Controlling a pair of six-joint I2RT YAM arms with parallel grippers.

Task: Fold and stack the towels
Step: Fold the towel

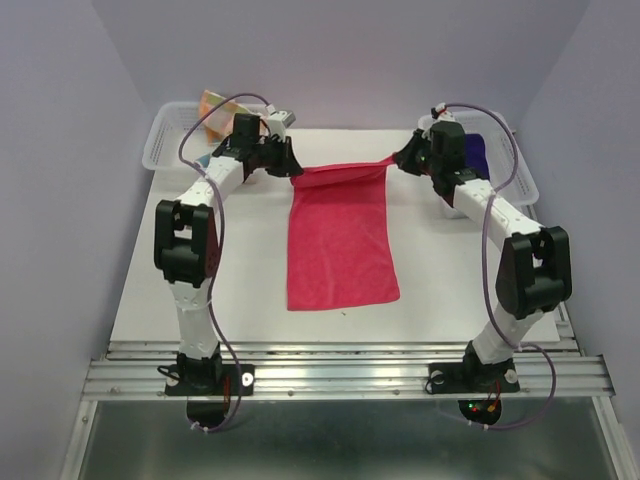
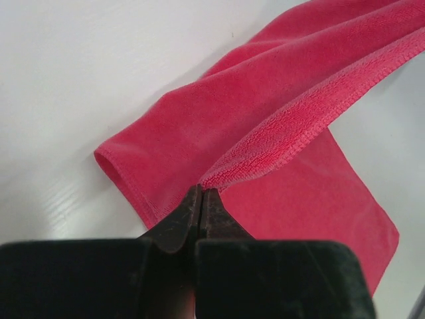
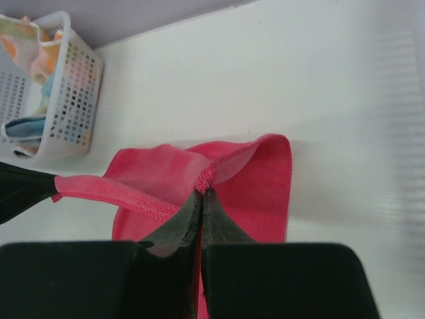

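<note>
Left pincer (image 2: 201, 194), right pincer (image 3: 202, 193), clamping pink towel (image 1: 338, 240)

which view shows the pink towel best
Top external: the pink towel shows whole, its far corners pinched by the left gripper and right gripper. Each wrist view shows only a pinched corner and part of it.

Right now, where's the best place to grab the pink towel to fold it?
By its two far corners, one from each side. The pink towel's near part lies flat, while pinching the hemmed corners holds its far edge up. The left gripper and right gripper are shut on those corners.
</note>
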